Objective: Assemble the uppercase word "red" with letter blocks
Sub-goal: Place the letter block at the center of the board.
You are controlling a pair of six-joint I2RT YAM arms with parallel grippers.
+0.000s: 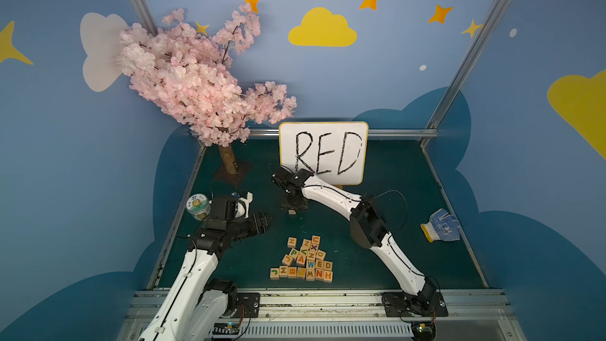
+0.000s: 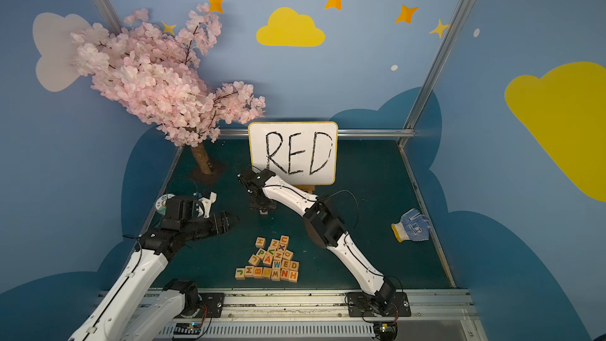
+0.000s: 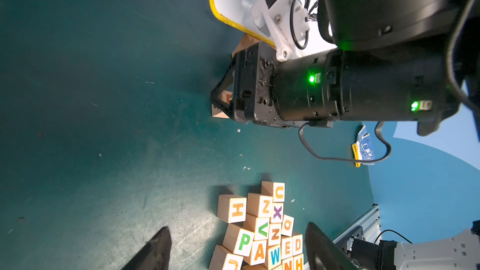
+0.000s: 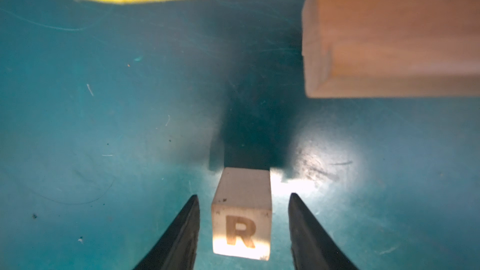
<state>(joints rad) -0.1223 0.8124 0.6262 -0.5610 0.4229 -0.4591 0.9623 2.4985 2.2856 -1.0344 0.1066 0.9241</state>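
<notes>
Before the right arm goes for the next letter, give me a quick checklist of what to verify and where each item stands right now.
1. Right claw clear of the R block: the jaws stand apart with a gap on each side: ok.
2. R block resting flat on the mat: ok.
3. R face pointing up: ok. In both top views the claw hides most of the block.
4. E block and D block easy to find: side by side, tops uncovered: ok.
5. Left claw open and empty: ok.
</notes>
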